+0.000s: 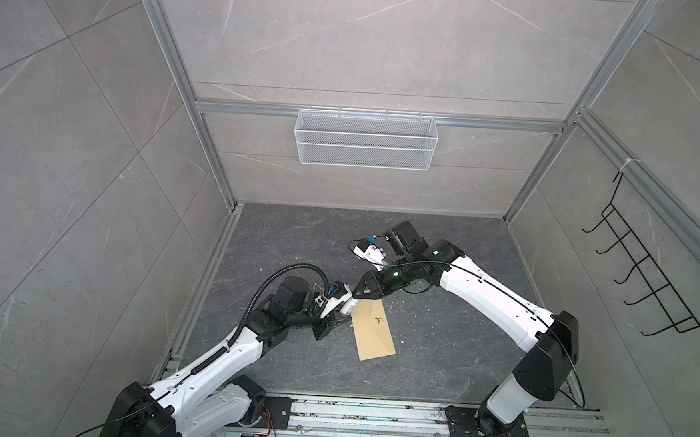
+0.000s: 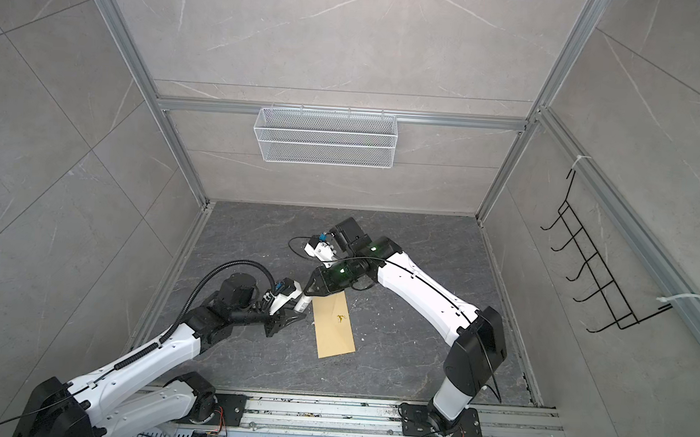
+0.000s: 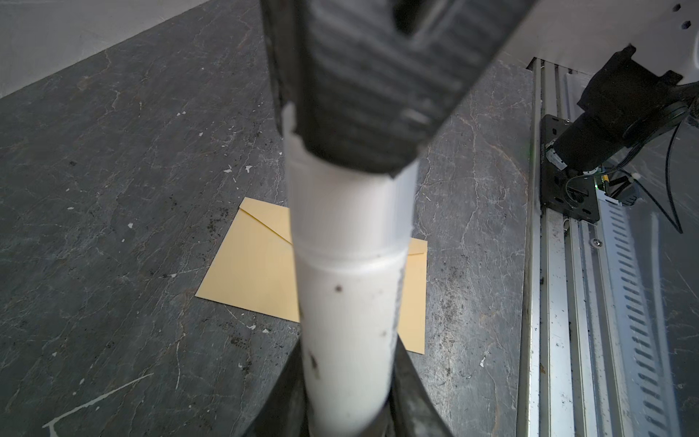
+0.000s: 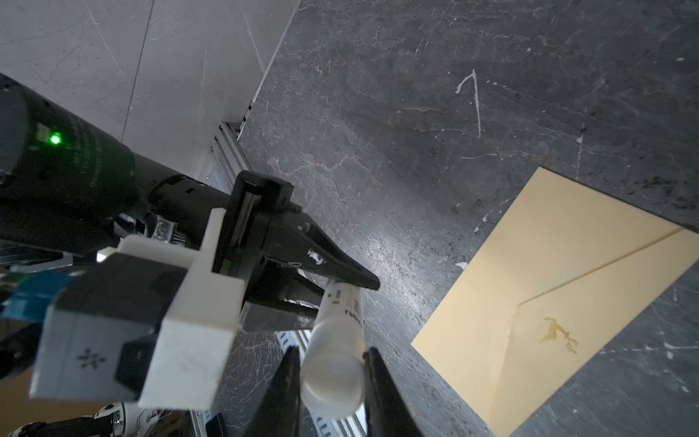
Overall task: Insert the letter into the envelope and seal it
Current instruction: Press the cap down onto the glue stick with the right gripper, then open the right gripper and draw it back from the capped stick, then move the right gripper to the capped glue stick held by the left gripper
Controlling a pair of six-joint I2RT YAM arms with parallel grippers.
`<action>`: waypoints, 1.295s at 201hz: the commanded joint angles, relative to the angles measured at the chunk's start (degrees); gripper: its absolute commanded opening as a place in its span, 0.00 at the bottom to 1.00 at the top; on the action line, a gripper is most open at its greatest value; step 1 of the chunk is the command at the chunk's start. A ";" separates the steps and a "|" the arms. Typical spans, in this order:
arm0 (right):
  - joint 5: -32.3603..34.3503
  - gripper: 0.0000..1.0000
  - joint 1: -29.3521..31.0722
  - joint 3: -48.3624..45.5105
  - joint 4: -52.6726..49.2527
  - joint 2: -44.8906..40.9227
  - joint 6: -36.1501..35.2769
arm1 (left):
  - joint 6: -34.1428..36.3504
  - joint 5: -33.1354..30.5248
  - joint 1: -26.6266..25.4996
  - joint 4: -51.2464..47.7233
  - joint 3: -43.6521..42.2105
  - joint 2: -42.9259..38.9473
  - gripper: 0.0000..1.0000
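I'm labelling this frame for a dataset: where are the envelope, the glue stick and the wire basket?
envelope (image 1: 374, 335): in a top view, on the middle of its tan face.
glue stick (image 3: 348, 302): left wrist view, on its white barrel.
wire basket (image 1: 364, 156): in a top view, on its front mesh wall.

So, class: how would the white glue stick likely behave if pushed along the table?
The glue stick is a smooth round cylinder, so lying down it would probably roll. It looks rigid: held at both ends by the left gripper and right gripper, it shows no bend. Its smooth surface may slip in a loose pinch.
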 commanded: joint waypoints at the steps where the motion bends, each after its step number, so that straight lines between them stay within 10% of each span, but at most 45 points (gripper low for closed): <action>1: -3.34 0.26 3.62 -0.65 -0.64 1.83 1.74 | 0.93 2.17 -0.34 14.41 3.38 -2.45 0.00; 147: 16.87 0.84 0.52 10.46 -6.53 -12.83 -12.62 | 1.11 9.78 -0.33 12.52 4.80 0.08 0.00; 260: 19.18 0.85 0.52 8.92 -11.57 -7.52 -14.29 | 0.80 10.74 -0.33 13.78 4.45 -0.25 0.00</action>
